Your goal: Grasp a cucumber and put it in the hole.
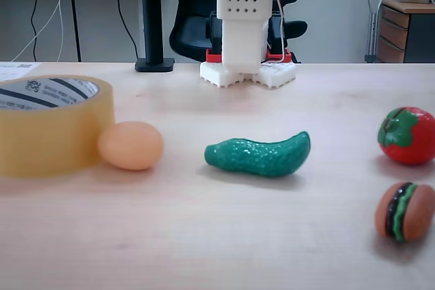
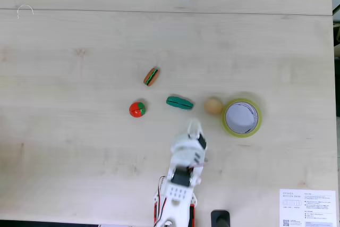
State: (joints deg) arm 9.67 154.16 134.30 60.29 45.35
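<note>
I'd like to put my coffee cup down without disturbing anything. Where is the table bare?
Seen from above, bare wood spreads left of the tomato and burger, and across the far side beyond them. It is crowded in the row of cucumber, egg and tape roll, with the gripper just beside it.

The cucumber point(image 1: 260, 155) is glossy dark green with a bumpy, speckled skin. The tape roll point(image 1: 49, 127) is translucent yellowish, and the white core around the hole point(image 2: 241, 117) carries black print and dark stripes. The egg point(image 1: 130, 145) is a plain pale orange-tan. The tomato point(image 1: 408, 135) is bright red with a green leafy top. The burger point(image 1: 404, 211) has orange-brown buns around a dark brown and green band. The arm point(image 2: 183, 182) is white with a red base, and the bench point(image 1: 217, 249) is pale wood grain. A white sheet point(image 2: 307, 208) shows small black print.
</note>
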